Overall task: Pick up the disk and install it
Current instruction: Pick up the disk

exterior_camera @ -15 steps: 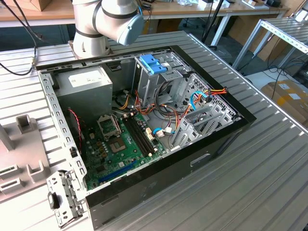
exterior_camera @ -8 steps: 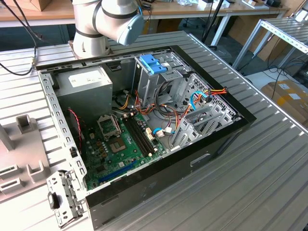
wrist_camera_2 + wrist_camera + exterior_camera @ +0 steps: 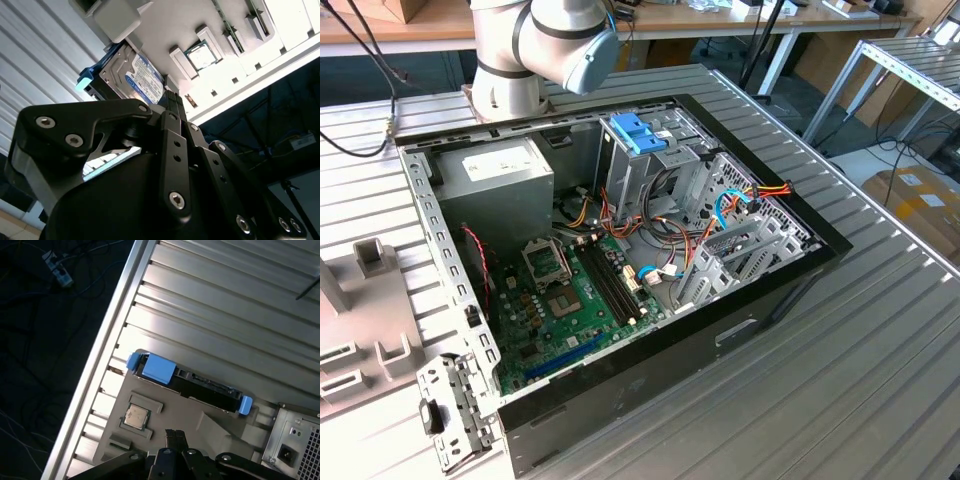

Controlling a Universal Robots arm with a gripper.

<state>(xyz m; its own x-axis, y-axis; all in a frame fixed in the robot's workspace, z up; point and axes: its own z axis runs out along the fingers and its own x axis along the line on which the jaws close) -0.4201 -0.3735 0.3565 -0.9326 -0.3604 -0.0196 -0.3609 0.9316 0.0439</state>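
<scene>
Ribbed aluminium table [image 3: 880,380] lay with bare slats open towards its edges. Open black-rimmed computer case [image 3: 620,370] sat on it, crowded with cabling, a green board and a grey boxy power supply [image 3: 495,180]. Grey moulded fixture [image 3: 175,402] lay near the table edge. Disk [image 3: 205,387], dark metal with blue plastic rails, stood on its long edge in a fixture slot, label face uncovered. Gripper [image 3: 174,434] hung over the fixture, apart from the disk, fingers together on nothing. Square processor chip [image 3: 136,416] sat recessed just beside the disk.

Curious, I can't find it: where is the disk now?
In both wrist views the disk stands on edge in a grey holder plate, next to a processor chip.
</scene>
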